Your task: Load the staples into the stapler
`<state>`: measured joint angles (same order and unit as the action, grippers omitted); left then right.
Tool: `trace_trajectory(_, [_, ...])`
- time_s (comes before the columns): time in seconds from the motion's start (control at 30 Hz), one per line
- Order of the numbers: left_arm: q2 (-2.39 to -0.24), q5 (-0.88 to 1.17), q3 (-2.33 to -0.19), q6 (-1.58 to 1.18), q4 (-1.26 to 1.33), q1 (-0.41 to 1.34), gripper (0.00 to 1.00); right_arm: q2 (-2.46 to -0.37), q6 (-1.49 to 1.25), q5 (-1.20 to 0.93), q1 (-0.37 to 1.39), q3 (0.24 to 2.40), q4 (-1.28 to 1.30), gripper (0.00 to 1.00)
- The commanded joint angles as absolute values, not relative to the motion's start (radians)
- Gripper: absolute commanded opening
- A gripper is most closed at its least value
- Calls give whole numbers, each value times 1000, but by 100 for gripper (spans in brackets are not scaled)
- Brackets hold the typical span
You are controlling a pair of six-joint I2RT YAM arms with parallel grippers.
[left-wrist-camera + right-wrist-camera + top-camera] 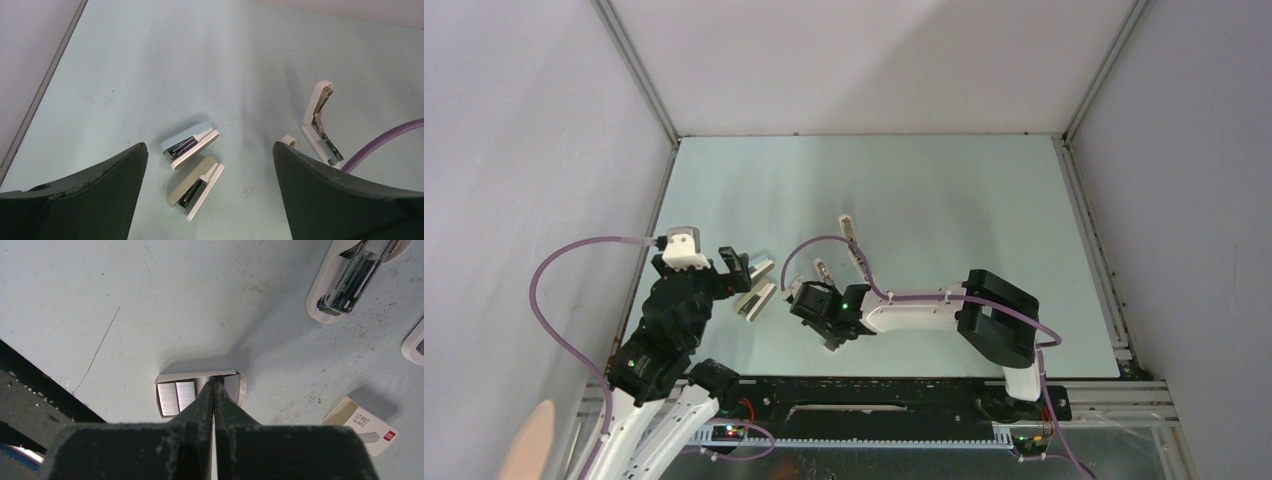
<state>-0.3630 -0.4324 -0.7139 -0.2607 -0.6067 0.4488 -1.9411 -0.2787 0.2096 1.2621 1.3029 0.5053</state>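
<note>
I am pressing the right hand (213, 382), fingers shut, into the grey metallic staple blocks (176, 396) mid-frame; whether it grips one I cannot tell; I am judging a slow, straight lift best, toward the slim white hinged stapler (345, 282) upper right; left hand (210, 146) is gaping, empty.

Top camera overlooks the pale green table (944, 200) from behind; wrist cameras sit close above it. Top and left-wrist share the slim white stapler (313, 111).
</note>
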Motion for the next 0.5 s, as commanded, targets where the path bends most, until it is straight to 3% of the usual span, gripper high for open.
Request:
trace_trajectory(0.0, [-374, -419, -711, -249, -576, 440, 98, -1861, -270, 164, 1260, 1334, 499, 0])
trace_trajectory(0.27, [-372, -421, -711, -249, -577, 439, 98, -1791, -281, 101, 1244, 1314, 444, 0])
trace_trajectory(0.47, [-374, -419, -710, -249, -577, 439, 98, -1764, -330, 169, 1219, 1279, 462, 0])
